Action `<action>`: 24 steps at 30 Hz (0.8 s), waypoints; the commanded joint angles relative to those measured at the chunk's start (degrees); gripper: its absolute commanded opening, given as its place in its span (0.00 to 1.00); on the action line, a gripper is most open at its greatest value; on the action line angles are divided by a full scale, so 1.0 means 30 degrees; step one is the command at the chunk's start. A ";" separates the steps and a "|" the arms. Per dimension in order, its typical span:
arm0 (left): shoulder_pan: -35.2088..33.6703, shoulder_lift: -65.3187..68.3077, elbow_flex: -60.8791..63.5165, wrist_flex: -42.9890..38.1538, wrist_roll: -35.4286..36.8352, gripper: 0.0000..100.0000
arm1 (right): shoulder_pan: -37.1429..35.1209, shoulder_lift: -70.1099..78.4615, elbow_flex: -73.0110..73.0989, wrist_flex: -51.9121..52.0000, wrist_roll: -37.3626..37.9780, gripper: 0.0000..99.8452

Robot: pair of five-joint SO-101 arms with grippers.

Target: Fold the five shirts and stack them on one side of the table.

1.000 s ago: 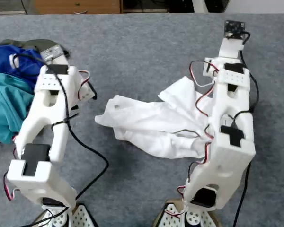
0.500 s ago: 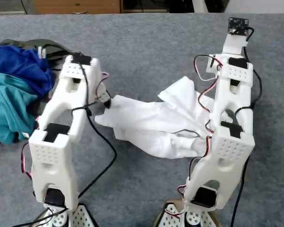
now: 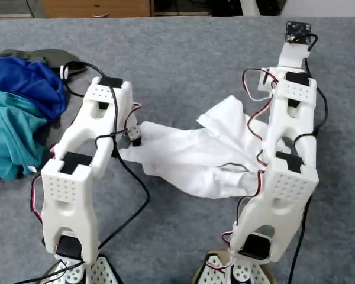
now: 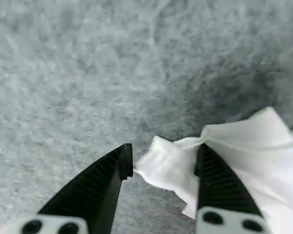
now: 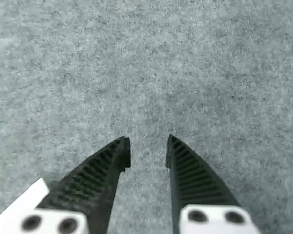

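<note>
A crumpled white shirt [image 3: 192,154] lies in the middle of the grey table. My left gripper [image 3: 134,135] sits at the shirt's left corner; in the left wrist view it [image 4: 163,163] stands open with a white fold [image 4: 173,165] between its fingers. My right gripper [image 5: 147,152] is open over bare carpet, holding nothing; its arm [image 3: 287,142] stretches over the shirt's right side. A blue shirt [image 3: 26,83], a teal shirt [image 3: 12,133] and a dark one [image 3: 53,56] are heaped at the left edge.
The table is covered in grey carpet [image 3: 183,65], bare along the far side and the near middle. A wooden cabinet [image 3: 97,7] stands beyond the far edge. Loose cables hang from both arms.
My left arm has moved a little to the right and toward the near side, lowering its gripper at the white shirt's left corner. The right arm shifted slightly early on and then stayed still.
</note>
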 commanded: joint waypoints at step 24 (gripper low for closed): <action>0.0029 -1.1267 1.3773 -0.6681 -0.5040 0.19 | 0.0425 -0.0073 -0.0952 0.0117 0.0234 0.14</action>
